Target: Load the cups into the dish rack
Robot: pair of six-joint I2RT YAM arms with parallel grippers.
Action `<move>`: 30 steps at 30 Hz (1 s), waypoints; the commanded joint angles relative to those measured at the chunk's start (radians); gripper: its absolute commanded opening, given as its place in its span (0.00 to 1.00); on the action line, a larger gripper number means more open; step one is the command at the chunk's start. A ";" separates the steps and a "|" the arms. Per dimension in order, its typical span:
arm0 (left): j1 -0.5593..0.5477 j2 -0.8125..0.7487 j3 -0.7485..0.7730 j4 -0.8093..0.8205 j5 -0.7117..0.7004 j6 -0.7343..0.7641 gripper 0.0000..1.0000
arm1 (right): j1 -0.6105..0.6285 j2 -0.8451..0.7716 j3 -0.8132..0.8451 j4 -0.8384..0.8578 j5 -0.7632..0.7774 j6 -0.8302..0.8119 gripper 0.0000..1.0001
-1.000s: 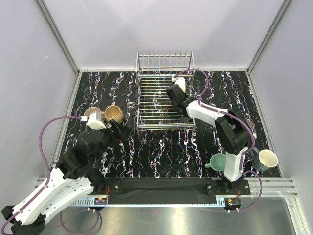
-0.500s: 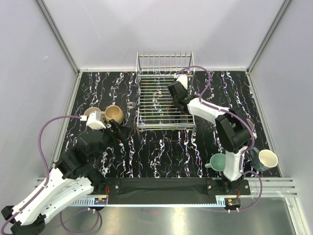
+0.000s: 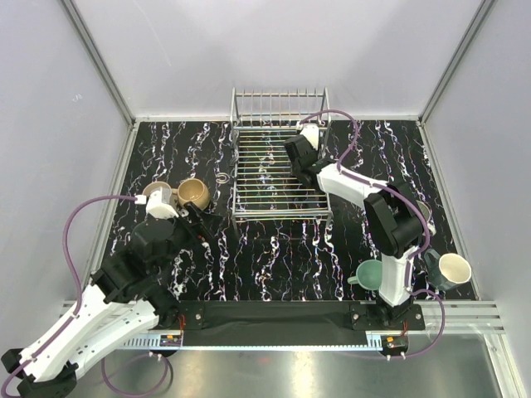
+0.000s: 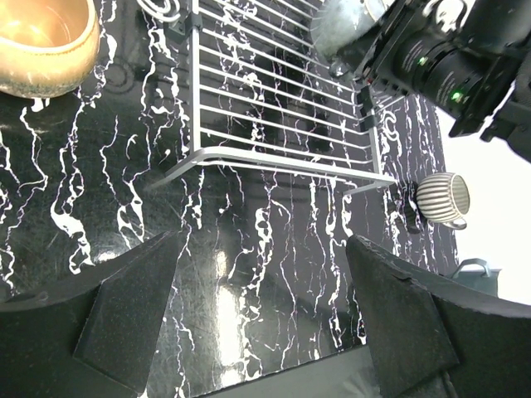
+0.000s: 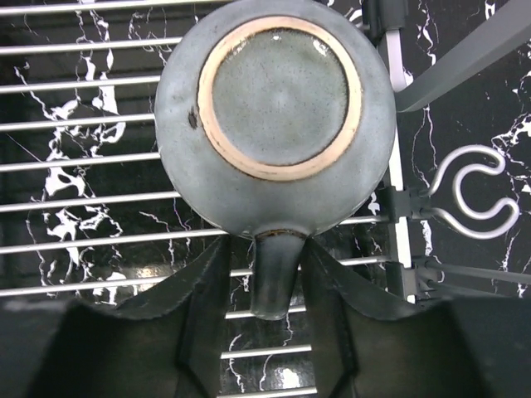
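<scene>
- The step in hand looks like setting one cup down: the right gripper (image 5: 267, 257) reaches over the right rear part of the dish rack (image 3: 265, 182). Its fingers are opening around the handle (image 5: 276, 286) of a grey-green cup (image 5: 274, 116) and appear to be letting it go.
- That cup is upside down, its foot ring facing the wrist camera, over the grid wires just inside the rack's right-hand rail. I cannot tell whether its rim touches the wires.
- The left gripper (image 4: 264, 242) hangs well above the counter (image 3: 282, 249) in front of the rack's near left corner, fingers spread wide with nothing between them.
- Other cups stand on the counter. A tan cup (image 3: 193, 194) and a pale cup (image 3: 156, 192) sit side by side near the left arm. A teal cup (image 3: 367, 272) and a whitish cup (image 3: 455, 267) are by the right arm's base, and a ribbed cup (image 4: 442, 199) is to the right of the rack.
- No other cup shows in the rack, so I judge the loading to be at an early stage.
- The next move calls for opening the fingers fully. They should then draw back along the line of the handle, so the cup is not dragged.
- A wire hook (image 5: 438, 191) on the rack's side lies close by, and the retreat should keep clear of it.
</scene>
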 commanded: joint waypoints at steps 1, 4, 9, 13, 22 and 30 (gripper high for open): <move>-0.003 0.011 0.044 0.014 -0.014 0.018 0.88 | -0.007 -0.017 0.044 0.041 0.026 0.023 0.52; -0.003 0.016 0.053 0.005 -0.017 0.020 0.88 | -0.007 -0.033 0.038 0.034 0.013 0.029 0.59; -0.003 0.028 0.076 -0.024 -0.033 0.032 0.88 | -0.007 -0.073 0.024 -0.023 -0.003 0.060 0.66; -0.003 0.040 0.097 -0.047 -0.063 0.050 0.87 | -0.006 -0.177 -0.056 -0.022 -0.042 0.090 0.72; -0.002 0.201 0.252 -0.159 -0.163 0.162 0.84 | 0.021 -0.442 -0.219 -0.173 -0.171 0.149 0.74; 0.083 0.514 0.494 -0.231 -0.111 0.300 0.80 | 0.021 -0.738 -0.363 -0.328 -0.313 0.186 0.80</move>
